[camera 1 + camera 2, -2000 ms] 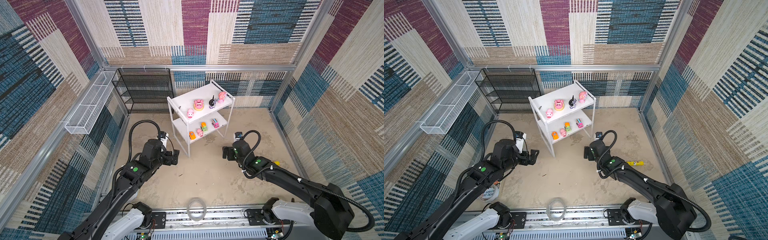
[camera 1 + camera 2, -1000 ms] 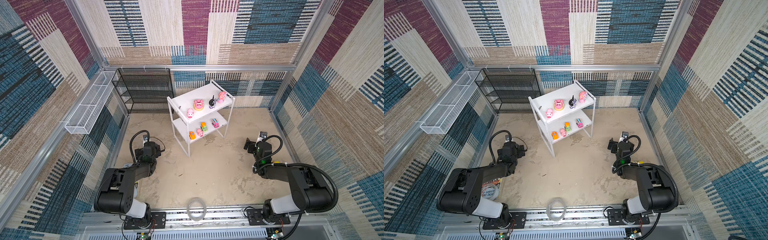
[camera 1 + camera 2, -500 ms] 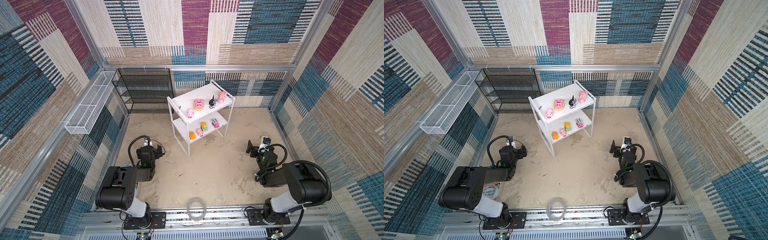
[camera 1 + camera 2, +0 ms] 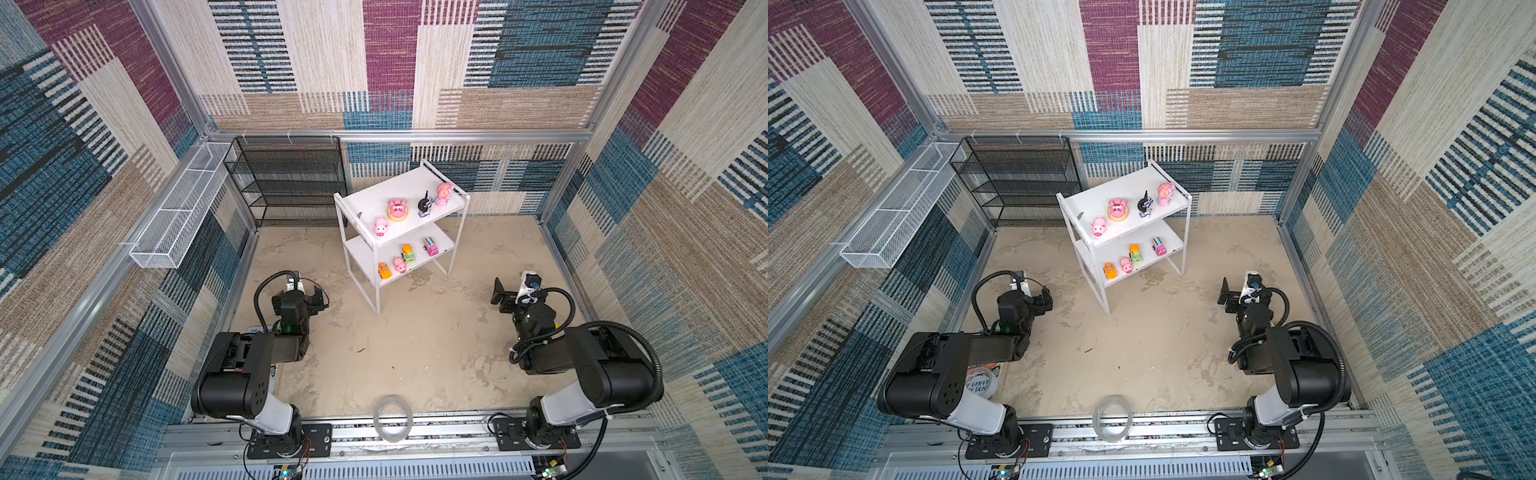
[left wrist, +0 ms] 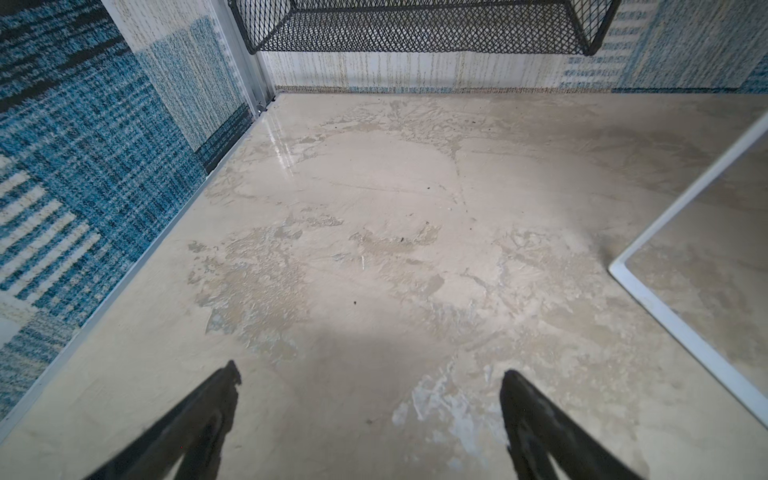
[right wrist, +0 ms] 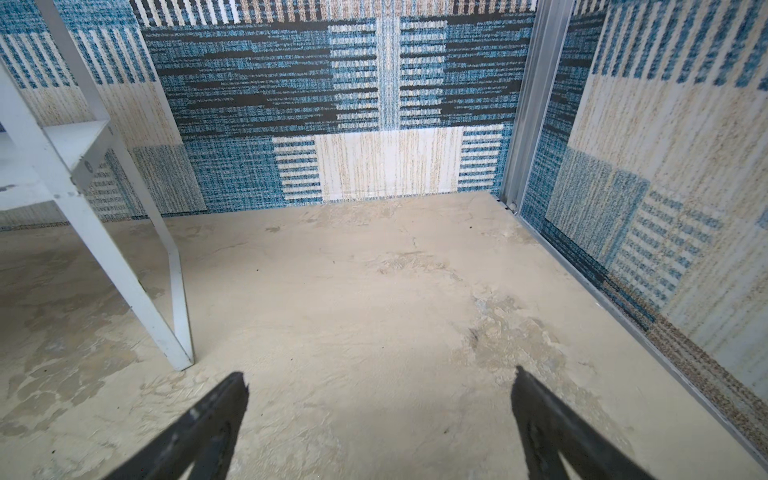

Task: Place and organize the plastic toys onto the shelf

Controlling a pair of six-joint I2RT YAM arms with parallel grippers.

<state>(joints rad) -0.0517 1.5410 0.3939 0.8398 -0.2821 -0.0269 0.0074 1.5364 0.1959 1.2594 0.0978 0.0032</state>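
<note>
Toys: a row of four pink and black-white plastic figures [image 4: 397, 208] stands on the top board of the white two-tier shelf [image 4: 365, 199], and a row of three little cars and a pink pig [image 4: 407, 253] on its lower board.
Pincers: your left pincer [image 5: 370, 370] and right pincer [image 6: 379, 373] are both released and empty, over the bare beige worktop [image 4: 415, 353].
Bearing: the shelf stands between them, toward the worktop's back edge. Neither arm is clearly nearer.
Judgement: nothing looks left to fetch.

Both top views looked steeply down from high at the near edge toward the far wall [image 4: 374, 83], sharing the whole table [image 4: 415, 345] and shelf [image 4: 399, 183]. Each wrist view sat low over the table, facing that wall past the left hand [image 5: 370, 370] or right hand [image 6: 380, 374], both catching shelf legs.
</note>
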